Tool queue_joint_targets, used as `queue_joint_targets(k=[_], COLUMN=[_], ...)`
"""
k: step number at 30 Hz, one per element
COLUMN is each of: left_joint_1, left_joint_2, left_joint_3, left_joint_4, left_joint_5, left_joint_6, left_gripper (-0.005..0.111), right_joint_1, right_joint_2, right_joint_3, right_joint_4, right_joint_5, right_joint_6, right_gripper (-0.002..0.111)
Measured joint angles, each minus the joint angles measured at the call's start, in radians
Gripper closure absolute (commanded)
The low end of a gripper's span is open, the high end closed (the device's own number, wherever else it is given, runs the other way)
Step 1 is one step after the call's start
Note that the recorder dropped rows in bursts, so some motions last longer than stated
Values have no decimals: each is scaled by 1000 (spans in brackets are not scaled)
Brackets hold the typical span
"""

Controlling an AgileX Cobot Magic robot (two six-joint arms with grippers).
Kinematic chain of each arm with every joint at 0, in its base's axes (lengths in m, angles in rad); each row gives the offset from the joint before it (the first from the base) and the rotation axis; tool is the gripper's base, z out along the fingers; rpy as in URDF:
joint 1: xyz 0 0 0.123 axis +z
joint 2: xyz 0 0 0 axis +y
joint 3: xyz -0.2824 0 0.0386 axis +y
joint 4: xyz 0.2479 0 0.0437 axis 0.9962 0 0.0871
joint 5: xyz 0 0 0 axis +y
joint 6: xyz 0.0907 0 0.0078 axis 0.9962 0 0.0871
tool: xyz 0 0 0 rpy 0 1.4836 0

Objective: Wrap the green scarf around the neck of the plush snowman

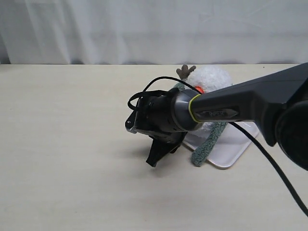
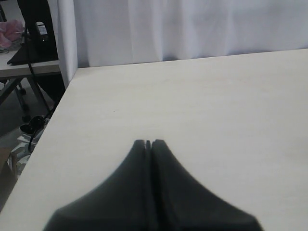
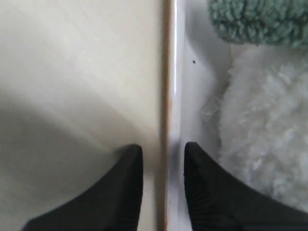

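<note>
The plush snowman (image 1: pixel 213 77) lies on a white tray (image 1: pixel 234 151), with a brown twig arm and an orange nose showing past my right arm. The green scarf (image 1: pixel 208 145) passes by its neck, and one end hangs over the tray's front edge. My right gripper (image 1: pixel 155 159) hovers open at the tray's left side, holding nothing. In the right wrist view the right gripper (image 3: pixel 163 147) has the tray rim (image 3: pixel 168 96) showing between its fingers, the snowman's white fluff (image 3: pixel 264 144) to one side and the scarf (image 3: pixel 255 19) beyond. My left gripper (image 2: pixel 149 142) is shut over bare table.
The right arm (image 1: pixel 240 108) crosses in front of the snowman and hides its body and neck. A black cable (image 1: pixel 269 159) trails from the arm over the tray. The left wrist view shows the table's edge (image 2: pixel 53 125) with equipment beyond. White curtain behind.
</note>
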Motion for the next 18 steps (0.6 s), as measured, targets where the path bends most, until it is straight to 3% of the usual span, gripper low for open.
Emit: queue_joint_targets(k=[5,18], left_joint_1=[0,0], left_joint_2=[0,0], left_joint_3=[0,0], left_joint_4=[0,0], left_joint_5=[0,0], left_joint_6=[0,0], left_gripper=[107,107], right_joint_1=[0,82], right_joint_2=[3,3], right_joint_3=[0,0], right_joint_4=[3,44], right_joint_5=[0,17], right_joint_6=[-16,-200], right_gripper=[104,104])
